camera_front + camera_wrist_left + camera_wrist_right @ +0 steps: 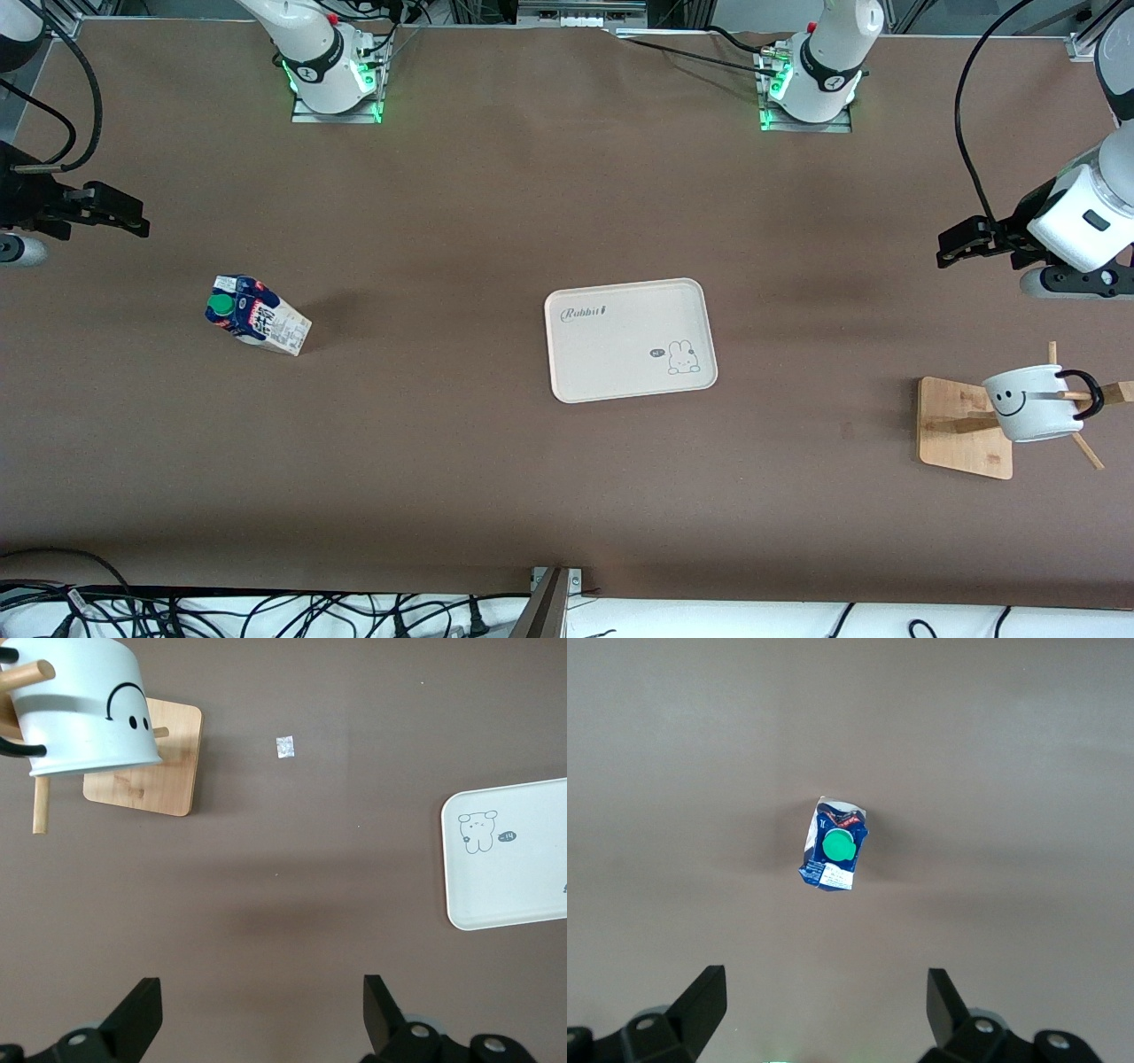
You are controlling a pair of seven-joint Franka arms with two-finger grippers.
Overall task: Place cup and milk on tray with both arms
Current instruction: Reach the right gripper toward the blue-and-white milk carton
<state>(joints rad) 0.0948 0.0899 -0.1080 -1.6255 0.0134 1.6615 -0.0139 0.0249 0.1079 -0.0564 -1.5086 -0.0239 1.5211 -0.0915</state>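
Cream "Rabbit" tray [631, 339]: empty, flat at the middle of the brown counter [496, 478]. Milk carton [255, 325], green cap up: upright toward the right arm's end, well apart from the tray; white smiley cup [1032, 403]: hung by its black handle on a peg of the wooden mug stand [964, 428] toward the left arm's end. Right end effector [824, 1014]: fingers spread wide, holding nothing, over the counter near the milk; left end effector [264, 1014]: likewise spread and holding nothing, over the counter near the stand.

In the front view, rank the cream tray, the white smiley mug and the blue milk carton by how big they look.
1. Cream rounded-rectangle tray, clearly largest.
2. White smiley mug and dark blue gable-top milk carton: too alike to rank.
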